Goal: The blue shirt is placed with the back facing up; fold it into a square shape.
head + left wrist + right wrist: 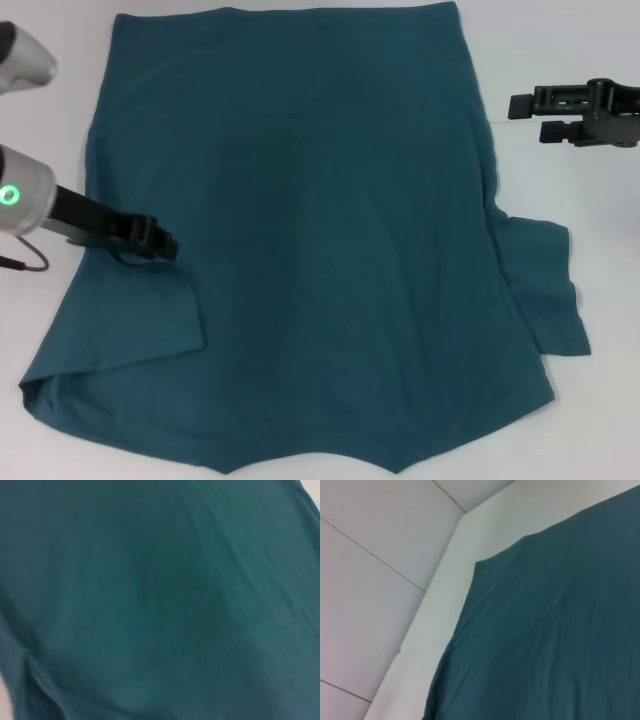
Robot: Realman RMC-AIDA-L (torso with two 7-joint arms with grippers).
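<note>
The blue shirt lies spread flat on the white table, covering most of the head view. Its left sleeve is turned inward onto the body, making a flap. The right sleeve sticks out flat to the side. My left gripper is low over the shirt's left edge, at the top of that flap. My right gripper hovers open above bare table just off the shirt's right edge, holding nothing. The left wrist view is filled by the shirt's cloth. The right wrist view shows a corner of the shirt.
A white table shows in strips on both sides of the shirt. In the right wrist view the table's edge runs close to the shirt's corner, with a pale tiled floor beyond it.
</note>
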